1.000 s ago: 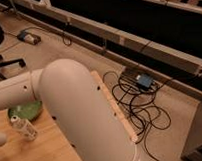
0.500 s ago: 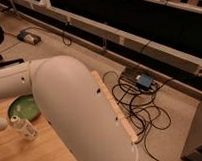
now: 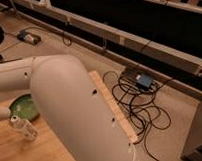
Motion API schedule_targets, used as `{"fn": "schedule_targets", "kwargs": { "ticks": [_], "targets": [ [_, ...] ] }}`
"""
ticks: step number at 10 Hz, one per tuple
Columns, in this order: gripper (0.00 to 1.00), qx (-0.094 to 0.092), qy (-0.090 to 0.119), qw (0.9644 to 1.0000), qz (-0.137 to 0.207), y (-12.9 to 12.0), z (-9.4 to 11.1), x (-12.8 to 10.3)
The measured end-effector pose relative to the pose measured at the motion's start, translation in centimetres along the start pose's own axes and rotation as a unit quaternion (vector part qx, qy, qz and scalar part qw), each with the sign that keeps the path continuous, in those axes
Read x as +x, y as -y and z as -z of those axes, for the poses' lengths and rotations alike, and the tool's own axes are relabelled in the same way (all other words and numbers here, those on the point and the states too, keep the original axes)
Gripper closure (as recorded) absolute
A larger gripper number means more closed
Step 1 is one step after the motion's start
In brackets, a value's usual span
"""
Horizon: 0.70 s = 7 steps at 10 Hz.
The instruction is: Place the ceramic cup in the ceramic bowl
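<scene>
Ceramic bowl (image 3: 23,106) on the wooden table (image 3: 42,149), clear bottle (image 3: 24,128) just in front of it, white arm (image 3: 75,106) beside it, claw out of view, its state unknowable.

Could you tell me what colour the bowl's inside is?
Glossy green, in the camera view: ceramic bowl. The gripper is out of sight.

Views: one camera only, so nothing is shared between two views.
Position: high, close behind the robot's white arm (image 3: 70,111), which fills the middle of the frame.
Direction: looks down and forward across the wooden table (image 3: 27,152) to the floor beyond.
Nearness: arm very near; green bowl (image 3: 23,106) near, at the left edge; cables (image 3: 140,106) and blue box (image 3: 144,81) farther off.
Gripper: out of view, past the left edge.
</scene>
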Motion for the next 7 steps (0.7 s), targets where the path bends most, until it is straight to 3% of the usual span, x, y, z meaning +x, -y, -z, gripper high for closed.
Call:
{"fn": "schedule_targets", "kwargs": {
  "ticks": [2,7],
  "targets": [
    [1.00,0.001,0.003,0.9999,-0.013,2.0,-0.3,-0.1],
    [1.00,0.005,0.009,0.9984,-0.056,7.4,-0.4,2.5]
  ]
}}
